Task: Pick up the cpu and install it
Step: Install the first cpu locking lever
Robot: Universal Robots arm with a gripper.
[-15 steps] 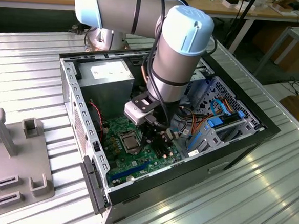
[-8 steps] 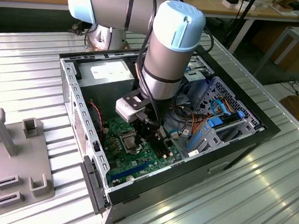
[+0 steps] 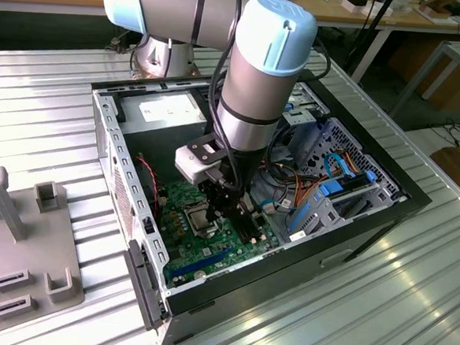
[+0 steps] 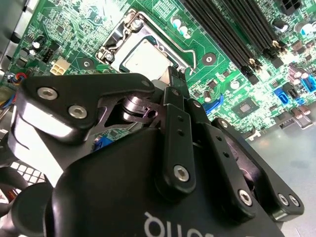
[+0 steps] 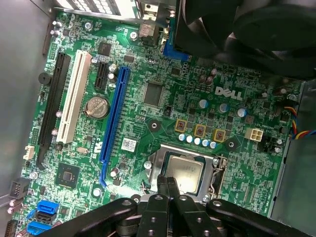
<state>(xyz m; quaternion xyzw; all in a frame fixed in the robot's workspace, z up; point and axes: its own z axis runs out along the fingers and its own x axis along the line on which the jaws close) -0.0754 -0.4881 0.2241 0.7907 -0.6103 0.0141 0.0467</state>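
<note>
The cpu (image 5: 186,172) is a small silver-grey square lying flat inside the black-framed socket (image 5: 158,160) on the green motherboard (image 5: 148,64). In the second wrist view the cpu (image 4: 148,57) sits within the socket frame too. My gripper (image 5: 168,181) hangs just above the socket's edge, its two black fingers pressed together with nothing between them. In the exterior view my gripper (image 3: 233,200) reaches down into the open computer case, right beside the socket (image 3: 198,216).
The black computer case (image 3: 385,211) lies open on a ribbed metal table. A grey box with a white label (image 3: 167,109) fills its far end. A blue-trimmed drive cage (image 3: 335,188) and loose cables crowd the exterior view's right. A grey fixture (image 3: 20,237) stands at the left.
</note>
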